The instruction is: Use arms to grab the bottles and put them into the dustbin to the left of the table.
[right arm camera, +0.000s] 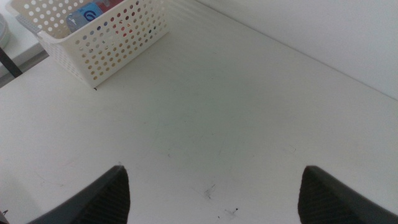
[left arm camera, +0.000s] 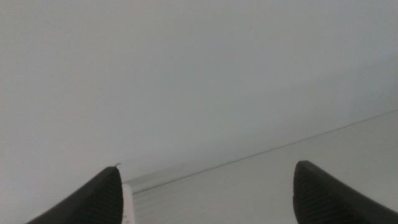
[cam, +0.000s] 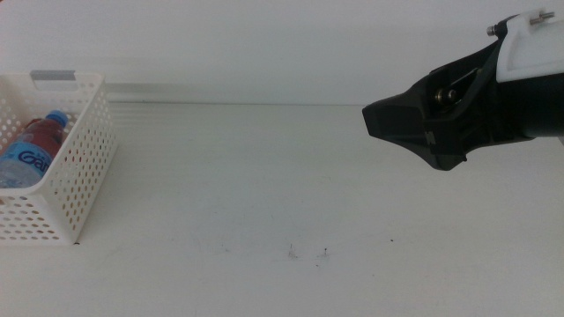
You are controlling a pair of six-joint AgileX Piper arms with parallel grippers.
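The white perforated dustbin (cam: 62, 198) stands at the table's left edge. In it lie the clear water bottle with blue cap and label (cam: 25, 157) and something red (cam: 37, 134) beside it. The yellow tea bottle is not visible. My right gripper (cam: 388, 123) hovers open and empty above the table's right side, far from the bin. The right wrist view shows its jaws wide apart (right arm camera: 214, 186), with the dustbin (right arm camera: 106, 46) and the blue label (right arm camera: 87, 15) ahead. My left gripper (left arm camera: 208, 186) is open and empty, out of the middle view, facing the wall.
The white table (cam: 264, 194) carries only a few small dark specks (cam: 308, 254) near its front. A dark table leg or stand (right arm camera: 7, 62) shows beyond the table's edge next to the bin in the right wrist view.
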